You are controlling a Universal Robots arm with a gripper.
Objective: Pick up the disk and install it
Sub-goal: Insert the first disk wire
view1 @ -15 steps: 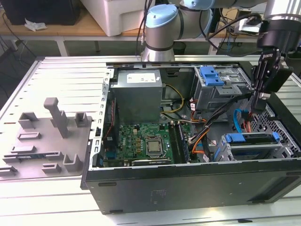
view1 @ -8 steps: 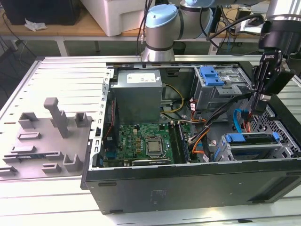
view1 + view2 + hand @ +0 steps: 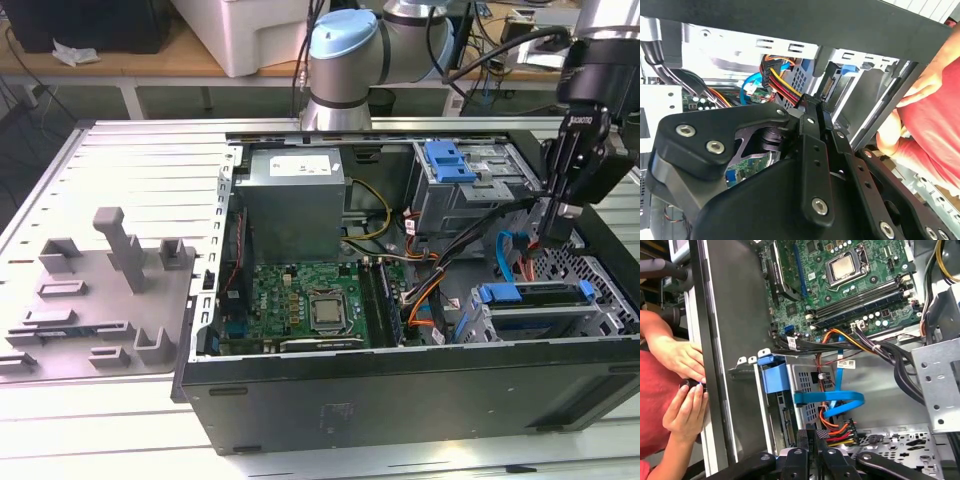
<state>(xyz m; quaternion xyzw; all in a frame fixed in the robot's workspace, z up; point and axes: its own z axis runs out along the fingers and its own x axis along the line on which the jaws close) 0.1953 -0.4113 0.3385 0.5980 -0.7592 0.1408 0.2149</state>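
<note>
One gripper [image 3: 552, 232] hangs inside the open computer case [image 3: 400, 400]. Its two fingers [image 3: 812, 150] are nearly closed, tips at the plug of one red, yellow and orange wire bundle [image 3: 837, 429]; whether they grip it I cannot tell. In the exterior view, one disk [image 3: 535, 306] lies in a blue carrier in the grey cage at six o'clock from the gripper. A second cage [image 3: 470, 195] stands at eleven o'clock. A person's two hands [image 3: 682, 357] are held beyond the case wall.
</note>
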